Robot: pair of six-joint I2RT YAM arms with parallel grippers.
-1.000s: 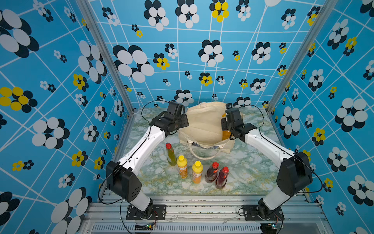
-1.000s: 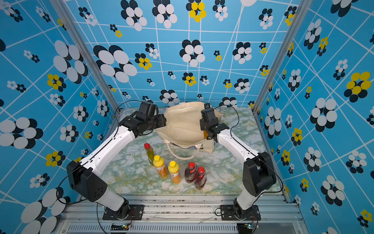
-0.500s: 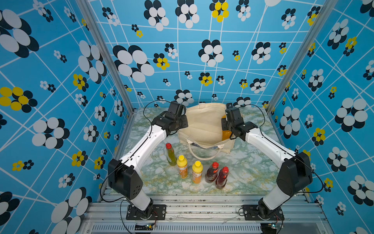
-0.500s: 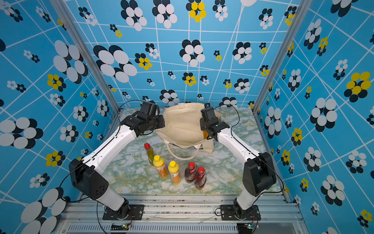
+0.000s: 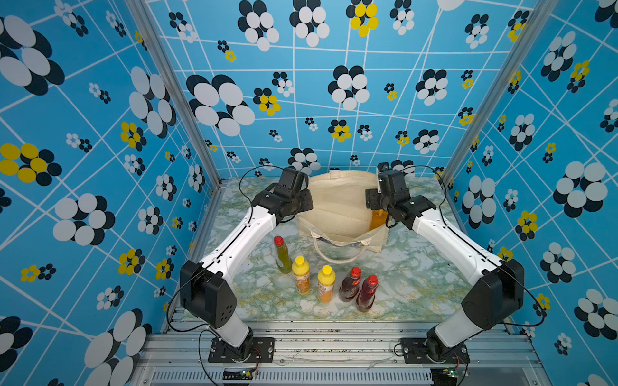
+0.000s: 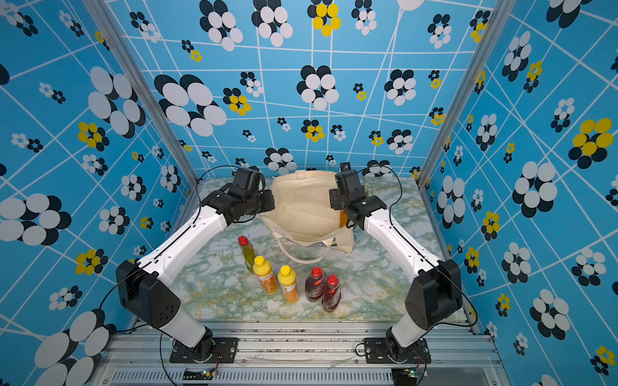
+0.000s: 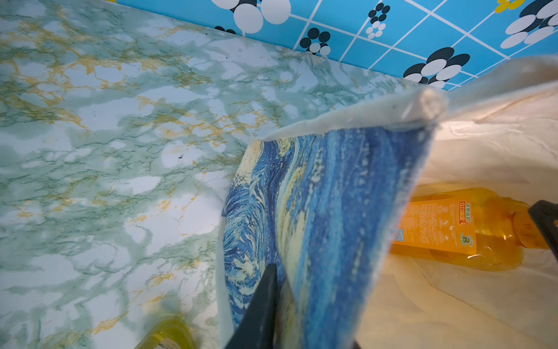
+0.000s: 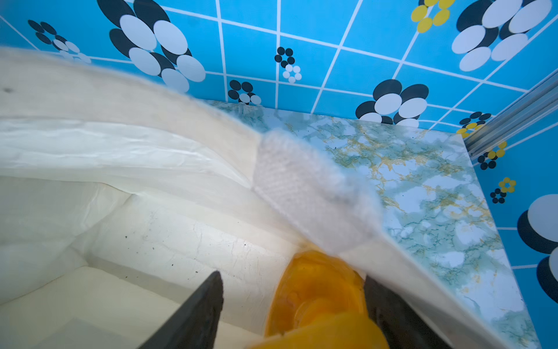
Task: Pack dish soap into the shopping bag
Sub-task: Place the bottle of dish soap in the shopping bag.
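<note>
Bag: a cream canvas shopping bag (image 5: 334,200) with a blue swirly print outside stood open at the back middle of the table, between the two arms; one of its loop handles (image 5: 334,260) hung over the front onto the table.
Left wall of bag: the left gripper (image 7: 311,305) was clenched on the printed cloth, one dark finger (image 7: 259,305) against the outside; the other barely showed.
In bag: one big orange pump bottle of dish soap (image 7: 453,229) lay against the right wall, seen in both top views (image 6: 342,217); whether it stood or leaned could not be told.
Right side of bag: the right gripper (image 8: 292,275) reached into the mouth with its jaws spread around the pump bottle's top, released, one finger (image 8: 199,311) clear of the plastic.
Outside bag, front row: a red-capped olive-green bottle (image 5: 282,257), two yellow-capped orange bottles (image 5: 301,275) (image 5: 326,284) and two red-capped dark red bottles (image 5: 349,285) (image 5: 366,295) stood upright on the table, near one another, apart from the bag.
Surface: a green, white and gold marble-patterned table (image 5: 418,267).
Room: blue walls (image 5: 301,100) with white lines and black, white and yellow flowers closed three sides; an aluminium rail (image 5: 334,344) at the front carried both arm bases.
</note>
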